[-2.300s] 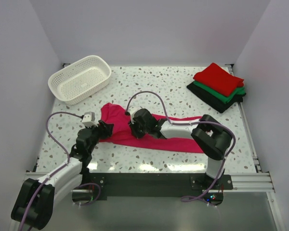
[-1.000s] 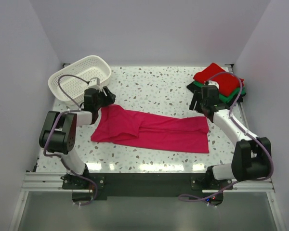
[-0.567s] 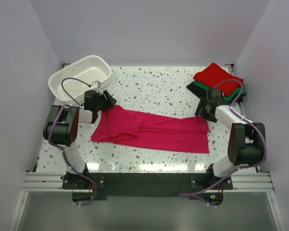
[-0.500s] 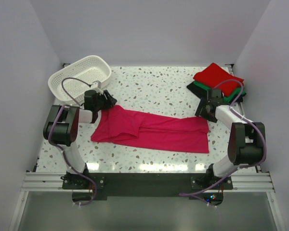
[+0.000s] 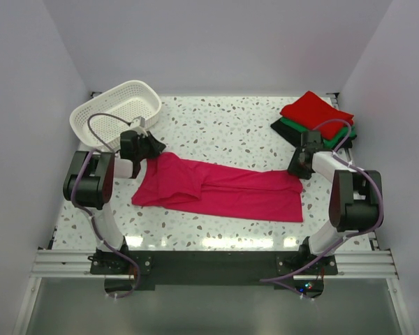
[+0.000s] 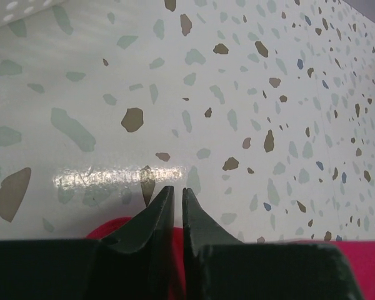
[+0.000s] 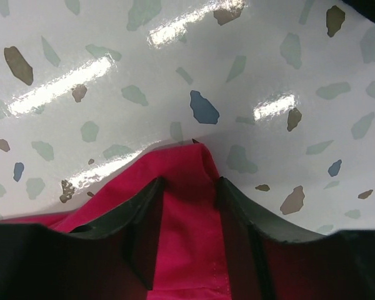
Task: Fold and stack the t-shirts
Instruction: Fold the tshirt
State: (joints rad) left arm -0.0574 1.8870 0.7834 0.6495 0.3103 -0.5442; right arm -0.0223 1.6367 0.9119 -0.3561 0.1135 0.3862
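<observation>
A magenta-pink t-shirt [image 5: 223,188] lies flat across the middle of the table, folded into a long band. At its far left corner my left gripper [image 5: 153,150] is low on the table. In the left wrist view that gripper [image 6: 177,190] has its jaws almost together, with pink cloth [image 6: 106,230] pinched between them. Over the shirt's far right corner sits my right gripper [image 5: 295,169]. The right wrist view shows this gripper [image 7: 187,182] with its jaws apart, astride a raised fold of the cloth [image 7: 187,231]. Folded red [image 5: 318,113], green [image 5: 337,140] and black [image 5: 314,149] t-shirts are stacked at the back right.
A white lattice basket [image 5: 115,115] stands at the back left, just behind the left gripper. The stack of folded shirts is close behind the right gripper. White walls enclose the speckled table [image 5: 223,129] on three sides.
The left gripper's jaws have closed in, and the right gripper's have opened. The left ones came together on the shirt's far left corner. The right gripper moved across to the far right corner.
</observation>
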